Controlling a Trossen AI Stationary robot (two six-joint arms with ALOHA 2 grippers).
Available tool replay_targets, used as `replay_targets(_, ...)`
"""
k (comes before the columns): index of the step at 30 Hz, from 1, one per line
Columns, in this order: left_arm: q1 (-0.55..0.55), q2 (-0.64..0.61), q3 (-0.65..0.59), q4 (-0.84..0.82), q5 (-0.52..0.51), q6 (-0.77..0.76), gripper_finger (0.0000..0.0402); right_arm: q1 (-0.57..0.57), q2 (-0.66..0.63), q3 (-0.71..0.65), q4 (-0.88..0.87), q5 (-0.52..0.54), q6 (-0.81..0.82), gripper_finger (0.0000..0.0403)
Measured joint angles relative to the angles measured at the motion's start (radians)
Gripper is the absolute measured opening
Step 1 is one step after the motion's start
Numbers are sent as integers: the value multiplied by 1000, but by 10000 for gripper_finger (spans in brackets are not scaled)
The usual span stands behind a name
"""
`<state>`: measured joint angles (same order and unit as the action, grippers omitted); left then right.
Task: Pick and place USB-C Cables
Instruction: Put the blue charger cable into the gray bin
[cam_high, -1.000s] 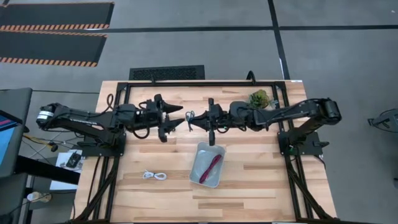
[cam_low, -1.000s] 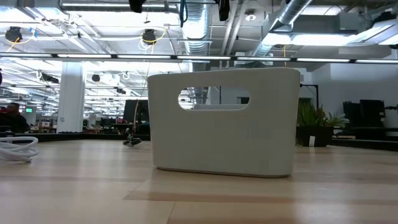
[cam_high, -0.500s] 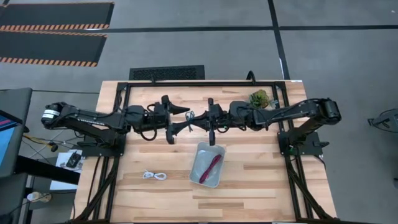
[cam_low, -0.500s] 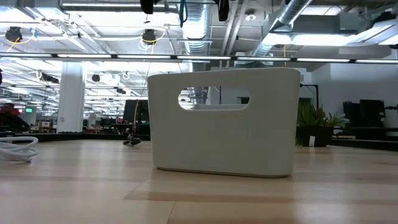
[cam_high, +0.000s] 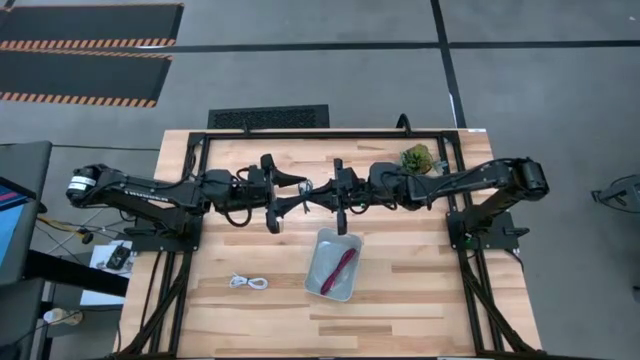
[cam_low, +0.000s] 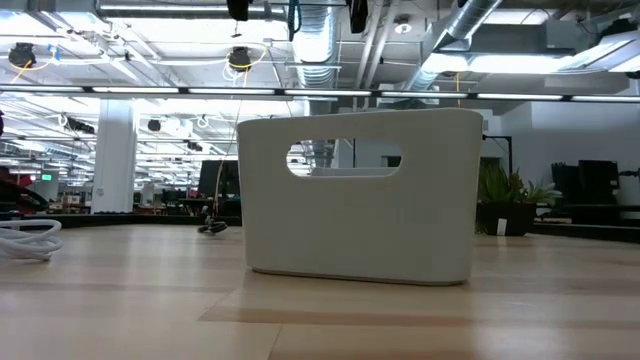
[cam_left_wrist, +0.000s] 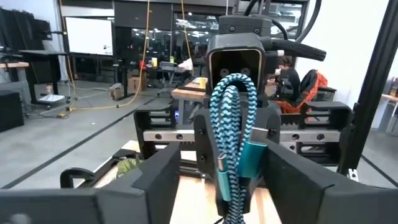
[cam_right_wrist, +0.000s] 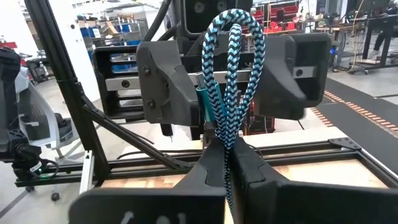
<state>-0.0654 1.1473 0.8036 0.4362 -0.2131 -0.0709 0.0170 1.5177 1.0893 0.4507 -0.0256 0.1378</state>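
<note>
A handover is judged to be in hand above the middle of the table (cam_high: 420, 300): the teal-blue cable (cam_right_wrist: 227, 93) is being held up in the air between the two arms, clear of the wood, so that it can be passed from one gripper to the other and then carried to the tray (cam_high: 334, 264).

The right gripper (cam_right_wrist: 226, 163) is being kept closed on the cable. In the right wrist view its two fingers are pressed together on the lower part of the folded cable, and the loop is being held upright above them, with a teal connector lying against the strands.

The left gripper (cam_left_wrist: 219, 180) is half open and closing around the same loop. In the left wrist view the cable is hanging between the spread fingers (cam_left_wrist: 155, 177) without either pad visibly touching it, so the grasp is judged not yet made. In the high view the two grippers are meeting nose to nose near the far middle of the table, just beyond the tray.

The other cables are lying apart from this exchange. The magenta-red cable (cam_high: 341, 268) is already resting inside the tray, which is standing near the table's centre. The white cable (cam_high: 248, 283) is being left coiled on the bare wood, to the left of the tray and well apart from it. A black cable cannot be made out. The green leafy clump (cam_high: 417, 157) is sitting at the far right, beside the right arm.
</note>
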Motion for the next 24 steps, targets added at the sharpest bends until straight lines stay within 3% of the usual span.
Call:
replay_targets(19, 22, -2, 0, -19, 44, -28, 13, 0, 1, -1, -18, 0, 33, 23)
replay_targets(24, 22, 0, 0, -24, 45, -28, 9, 0, 1, -1, -26, 2, 38, 64)
